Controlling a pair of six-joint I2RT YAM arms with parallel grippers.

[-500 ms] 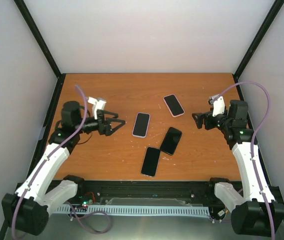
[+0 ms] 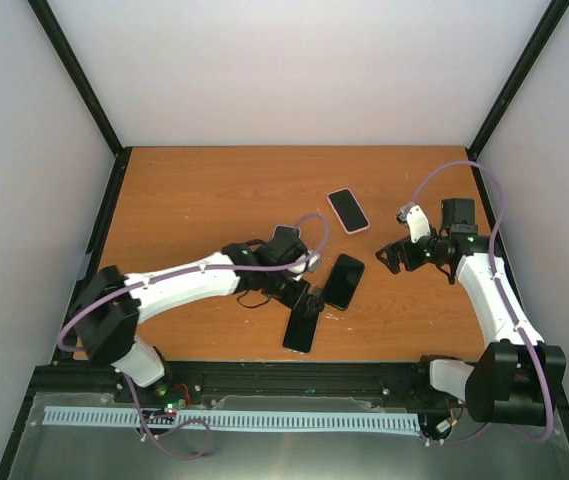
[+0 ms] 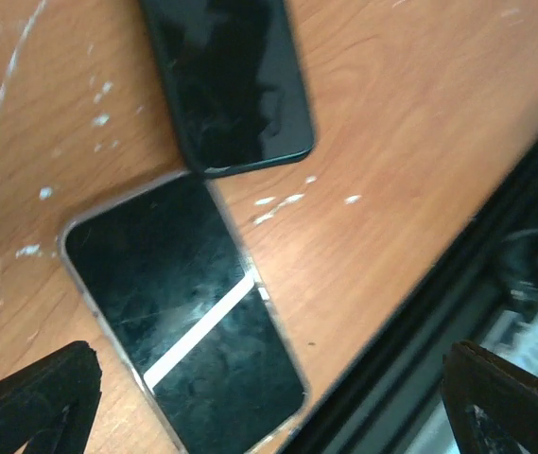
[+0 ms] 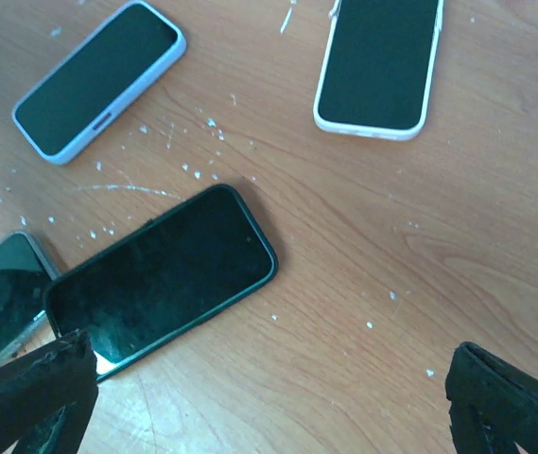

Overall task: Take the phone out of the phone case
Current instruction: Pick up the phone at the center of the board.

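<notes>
My left gripper hangs spread wide and empty over the near phone. The phone lies flat on the table by its near edge, with its far corner at or against the dark phone. From my wrist, its long axis runs diagonally between my fingers, so I judge a wrist turn is needed to span its width. My right gripper, also wide open and empty, sits well off to the right, so the left is nearer.

Bright, even light on my orange-brown wooden table, shadows faint. My left wrist view is blurred; a white glare stripe crosses the silver-edged black phone. Right wrist view sharp.
</notes>
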